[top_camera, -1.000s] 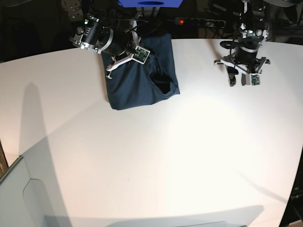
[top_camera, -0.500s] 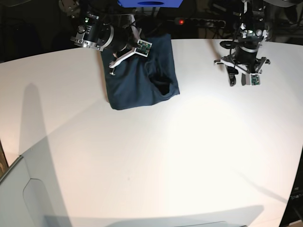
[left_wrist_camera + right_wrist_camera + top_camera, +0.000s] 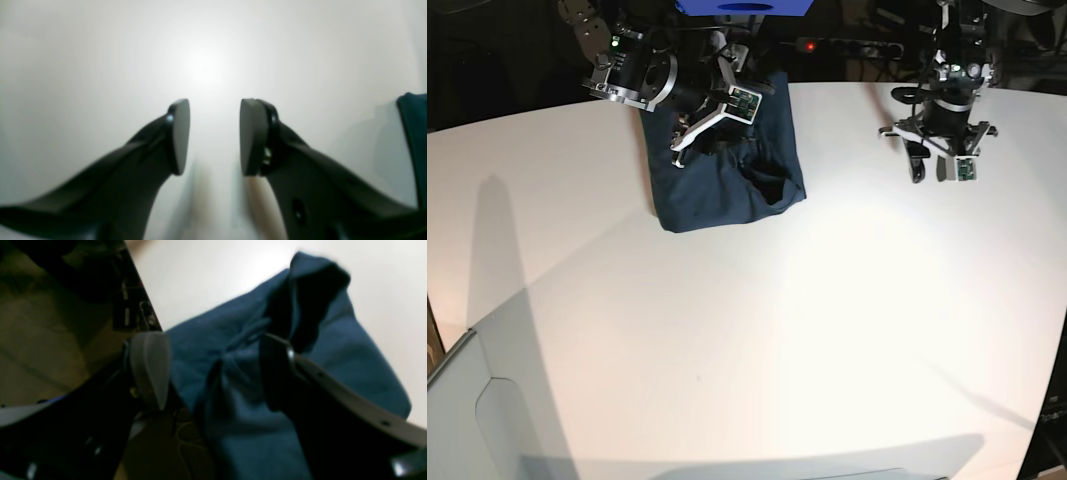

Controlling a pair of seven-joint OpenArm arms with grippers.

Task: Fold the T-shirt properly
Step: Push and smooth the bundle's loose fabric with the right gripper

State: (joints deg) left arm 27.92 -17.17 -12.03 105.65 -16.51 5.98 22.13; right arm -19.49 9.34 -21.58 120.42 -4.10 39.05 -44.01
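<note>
white table (image 3: pixel 757 330), folded navy t-shirt (image 3: pixel 717 185)

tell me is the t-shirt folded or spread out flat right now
Folded: the T-shirt lies as a compact bundle at the table's far edge, with a loose fold standing up on its right side.

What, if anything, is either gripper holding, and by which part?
Nothing is held. The right gripper is open above the folded navy T-shirt, with no cloth pinched. The left gripper is open over the bare white table.
</note>
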